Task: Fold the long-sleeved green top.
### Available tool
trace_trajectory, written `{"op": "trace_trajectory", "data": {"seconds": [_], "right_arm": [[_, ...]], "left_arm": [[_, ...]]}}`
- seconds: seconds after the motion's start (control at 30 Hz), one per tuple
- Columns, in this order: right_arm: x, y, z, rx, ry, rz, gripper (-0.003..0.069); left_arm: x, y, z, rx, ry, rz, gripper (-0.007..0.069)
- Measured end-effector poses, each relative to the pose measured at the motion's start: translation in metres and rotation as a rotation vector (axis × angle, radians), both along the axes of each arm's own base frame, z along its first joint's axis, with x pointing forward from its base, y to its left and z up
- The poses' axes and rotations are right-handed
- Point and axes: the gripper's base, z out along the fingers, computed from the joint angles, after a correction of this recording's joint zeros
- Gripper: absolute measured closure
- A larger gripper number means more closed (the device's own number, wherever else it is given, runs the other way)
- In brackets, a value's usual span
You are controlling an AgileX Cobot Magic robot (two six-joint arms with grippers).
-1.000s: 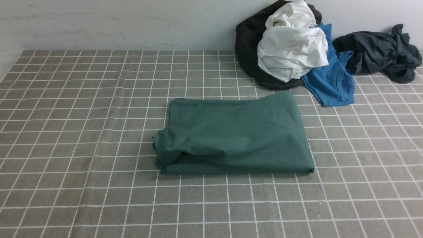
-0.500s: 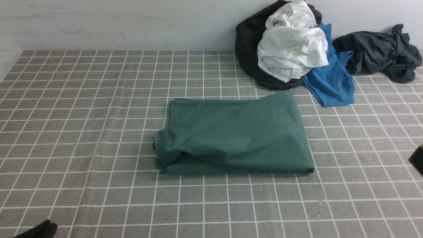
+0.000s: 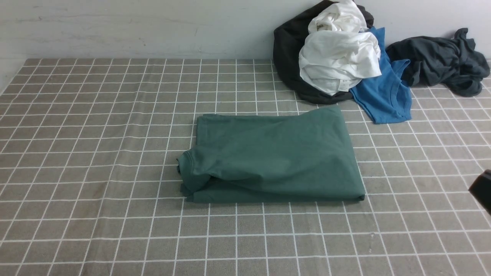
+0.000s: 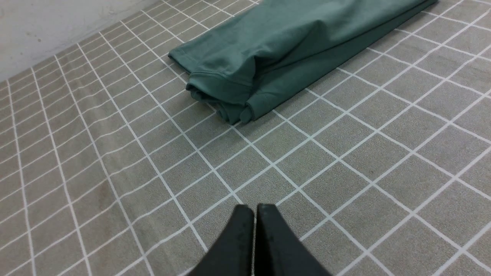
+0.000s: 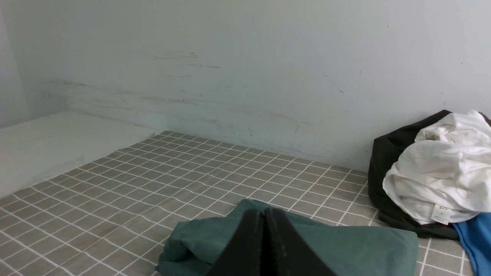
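The green long-sleeved top (image 3: 274,159) lies folded into a thick rectangle in the middle of the checked cloth, its bunched folds facing left. Neither gripper touches it. My left gripper (image 4: 255,209) is shut and empty, hovering over bare cloth well short of the green top (image 4: 291,50); it does not show in the front view. My right gripper (image 5: 264,212) is also shut and empty, raised, with the green top (image 5: 364,245) lying beyond it. Only a dark bit of the right arm (image 3: 482,189) shows at the right edge of the front view.
A heap of clothes sits at the back right against the wall: a black garment (image 3: 287,50), a white one (image 3: 339,57), a bright blue T-shirt (image 3: 383,96) and a dark grey one (image 3: 441,59). The grey checked tablecloth (image 3: 96,153) covers the table.
The left gripper's tip showed at the bottom left half a second ago and is gone from the front view. The right arm has edged in at the right. The top has not moved.
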Motion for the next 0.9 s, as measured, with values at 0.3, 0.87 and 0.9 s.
{"op": "trace_trajectory", "data": {"seconds": [0.3, 0.87, 0.9], "right_arm": [[-0.001, -0.004, -0.016, -0.027, 0.029, -0.034, 0.0673], [-0.026, -0.044, -0.065, 0.214, -0.279, -0.45, 0.0673], [-0.026, -0.046, -0.067, 0.214, -0.259, -0.483, 0.0673]], "left_arm": [[0.0, 0.0, 0.0, 0.001, 0.0, 0.0, 0.0632], [0.0, 0.0, 0.0, 0.003, -0.001, 0.0, 0.0632], [0.0, 0.0, 0.0, 0.003, -0.001, 0.0, 0.0632]]}}
